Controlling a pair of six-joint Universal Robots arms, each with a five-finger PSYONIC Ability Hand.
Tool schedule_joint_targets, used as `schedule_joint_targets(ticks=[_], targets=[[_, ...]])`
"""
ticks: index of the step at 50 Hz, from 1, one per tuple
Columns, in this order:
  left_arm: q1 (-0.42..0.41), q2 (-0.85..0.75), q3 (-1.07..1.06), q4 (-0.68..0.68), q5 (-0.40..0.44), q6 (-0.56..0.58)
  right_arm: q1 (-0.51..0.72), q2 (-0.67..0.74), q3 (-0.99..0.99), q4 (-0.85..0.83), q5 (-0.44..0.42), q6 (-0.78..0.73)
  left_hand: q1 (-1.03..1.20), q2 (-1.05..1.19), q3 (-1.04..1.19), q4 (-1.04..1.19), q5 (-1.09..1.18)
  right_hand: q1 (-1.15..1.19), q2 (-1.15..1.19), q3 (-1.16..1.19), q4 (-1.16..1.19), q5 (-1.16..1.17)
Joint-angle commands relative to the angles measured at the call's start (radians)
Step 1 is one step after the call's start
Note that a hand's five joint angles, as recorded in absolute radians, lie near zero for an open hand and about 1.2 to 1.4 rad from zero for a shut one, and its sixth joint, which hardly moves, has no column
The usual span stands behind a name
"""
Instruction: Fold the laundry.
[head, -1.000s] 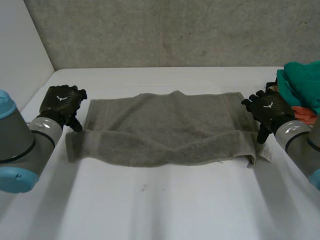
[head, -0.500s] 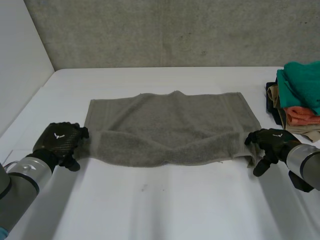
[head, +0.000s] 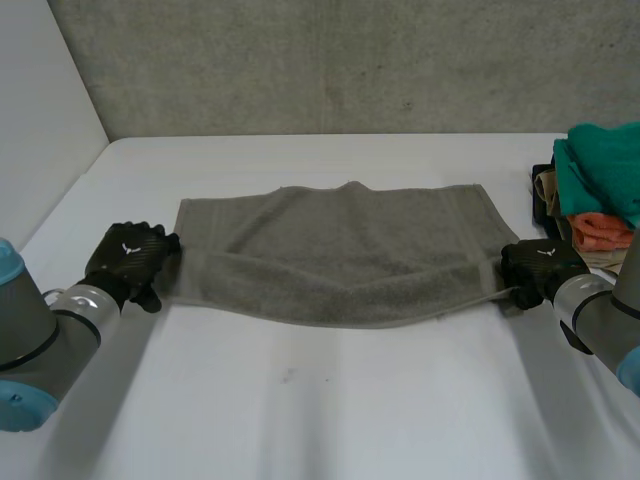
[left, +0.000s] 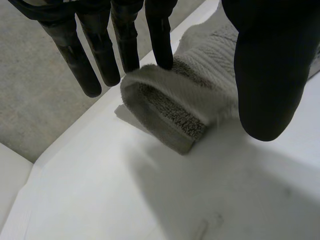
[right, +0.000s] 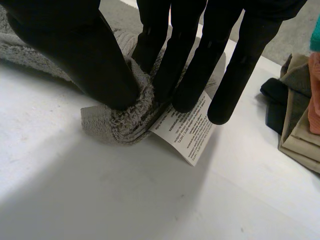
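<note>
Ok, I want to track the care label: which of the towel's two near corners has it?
The corner pinched in the right hand: the white printed label sticks out beneath its fingers. The towel corner at the left hand shows none.

- One grey towel (head: 340, 255), at the desk's centre;
- One white care label (right: 189, 131), at the towel's corner;
- Two black hands: left hand (head: 128, 258) at nine o'clock, right hand (head: 535, 268) at three o'clock;
- One pile of folded cloths (head: 600, 170) at two o'clock; four colours counted: teal, orange, tan, black;
- One white desk (head: 320, 400).
</note>
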Motion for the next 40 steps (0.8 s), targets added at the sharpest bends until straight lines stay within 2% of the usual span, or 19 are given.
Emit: schedule_joint_targets(ticks=[1, 8, 17, 20, 24, 30, 32, 34, 37, 40], targets=[[-0.001, -0.079, 0.062, 0.001, 0.002, 0.087, 0.000, -0.005, 0.002, -0.004, -0.003, -0.002, 0.018, 0.028, 0.021, 0.040, 0.044, 0.265, 0.215, 0.211, 0.202, 0.235], [-0.012, -0.138, 0.124, 0.001, 0.002, 0.139, 0.003, -0.005, 0.003, -0.004, -0.003, -0.008, 0.065, 0.075, 0.068, 0.087, 0.091, 0.265, 0.215, 0.211, 0.202, 0.235], [-0.044, -0.145, 0.145, -0.008, 0.006, 0.130, 0.010, -0.008, 0.003, 0.000, -0.001, -0.016, 0.496, 0.506, 0.500, 0.518, 0.522, 0.265, 0.215, 0.211, 0.202, 0.235], [-0.058, -0.117, 0.133, -0.011, 0.006, 0.119, 0.010, -0.009, 0.003, 0.000, 0.002, -0.020, 0.502, 0.512, 0.506, 0.524, 0.529, 0.265, 0.215, 0.211, 0.202, 0.235], [-0.061, -0.048, 0.098, -0.019, 0.010, 0.101, 0.010, -0.020, 0.000, 0.003, -0.001, -0.020, 0.403, 0.413, 0.407, 0.425, 0.429, 0.265, 0.215, 0.211, 0.202, 0.235], [-0.059, -0.045, 0.085, -0.018, 0.015, 0.108, 0.012, -0.034, 0.003, 0.005, -0.001, -0.020, 0.376, 0.386, 0.380, 0.398, 0.402, 0.265, 0.215, 0.211, 0.202, 0.235], [-0.052, -0.045, 0.089, -0.018, 0.015, 0.108, 0.014, -0.034, 0.005, 0.005, -0.003, -0.022, 0.481, 0.491, 0.485, 0.503, 0.507, 0.265, 0.215, 0.211, 0.202, 0.235], [-0.049, -0.048, 0.095, -0.018, 0.016, 0.102, 0.018, -0.035, 0.005, 0.006, -0.003, -0.025, 0.935, 0.945, 0.939, 0.957, 0.961, 0.265, 0.215, 0.211, 0.202, 0.235], [-0.053, -0.046, 0.095, -0.019, 0.010, 0.099, 0.021, -0.037, 0.002, 0.014, -0.001, -0.065, 0.960, 0.970, 0.964, 0.982, 0.986, 0.265, 0.215, 0.211, 0.202, 0.235], [-0.059, -0.014, 0.076, -0.040, 0.007, 0.095, 0.024, -0.052, 0.003, 0.066, 0.000, -0.176, 0.960, 0.970, 0.964, 0.982, 0.986, 0.265, 0.215, 0.211, 0.202, 0.235]])
